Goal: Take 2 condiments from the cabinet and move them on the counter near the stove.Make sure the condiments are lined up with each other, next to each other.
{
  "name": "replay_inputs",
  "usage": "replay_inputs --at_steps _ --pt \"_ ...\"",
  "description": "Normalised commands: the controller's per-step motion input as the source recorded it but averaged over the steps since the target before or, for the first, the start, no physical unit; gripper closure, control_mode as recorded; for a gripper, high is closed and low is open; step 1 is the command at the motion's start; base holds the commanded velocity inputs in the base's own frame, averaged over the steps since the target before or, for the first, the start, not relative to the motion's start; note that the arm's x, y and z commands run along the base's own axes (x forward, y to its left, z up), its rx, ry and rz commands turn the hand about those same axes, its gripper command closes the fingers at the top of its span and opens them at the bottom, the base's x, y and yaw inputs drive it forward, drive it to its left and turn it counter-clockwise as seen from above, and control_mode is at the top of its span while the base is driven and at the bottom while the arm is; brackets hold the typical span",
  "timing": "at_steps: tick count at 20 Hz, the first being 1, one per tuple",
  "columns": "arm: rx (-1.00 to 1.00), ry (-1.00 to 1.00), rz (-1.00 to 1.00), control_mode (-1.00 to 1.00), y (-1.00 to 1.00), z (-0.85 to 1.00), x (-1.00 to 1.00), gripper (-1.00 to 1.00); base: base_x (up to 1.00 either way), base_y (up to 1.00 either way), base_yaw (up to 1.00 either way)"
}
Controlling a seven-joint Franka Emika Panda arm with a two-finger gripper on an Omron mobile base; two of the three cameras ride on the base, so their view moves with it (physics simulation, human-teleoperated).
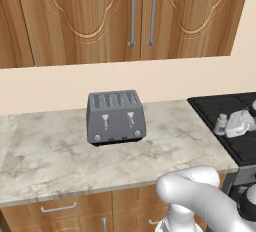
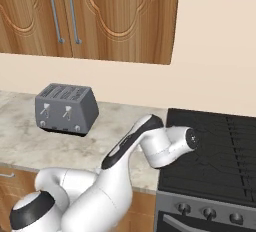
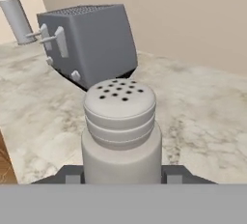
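Grey shaker (image 3: 120, 131) | pinched in gripper (image 1: 235, 124) jaws at its lower body, over stove (image 1: 225, 111) edge, right of toaster (image 1: 116, 116) | likely light, rigid, smooth-sided; may slip, so grip body, not cap

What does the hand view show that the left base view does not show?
Hand view alone: the holes in the pale cap of the light grey shaker held upright in the shut claw, seen from very near, and a pale grey canister behind the toaster. Left base view alone: the closed wooden cabinet doors with long silver handles, the black stove top and the drawers under the counter. Both share: the grey toaster, the marbled counter and the beige wall.
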Motion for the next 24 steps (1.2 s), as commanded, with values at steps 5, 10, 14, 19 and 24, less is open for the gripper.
replay_inputs --at_steps 5,10,14,19,24 --pt "0.0 0.05 0.0 -1.0 0.0 -0.54 0.31 1.0 0.0 0.0 0.0" --pt "0.0 -0.03 0.0 -1.0 -0.04 -0.43 0.07 1.0 0.0 0.0 0.0" --pt "0.02 -0.01 0.0 -1.0 -0.07 -0.31 0.01 1.0 0.0 0.0 0.0" --pt "0.0 0.0 0.0 -1.0 -0.07 -0.32 0.11 1.0 0.0 0.0 0.0" --pt "0.0 0.0 0.0 -1.0 -0.11 -0.31 0.18 1.0 0.0 0.0 0.0"
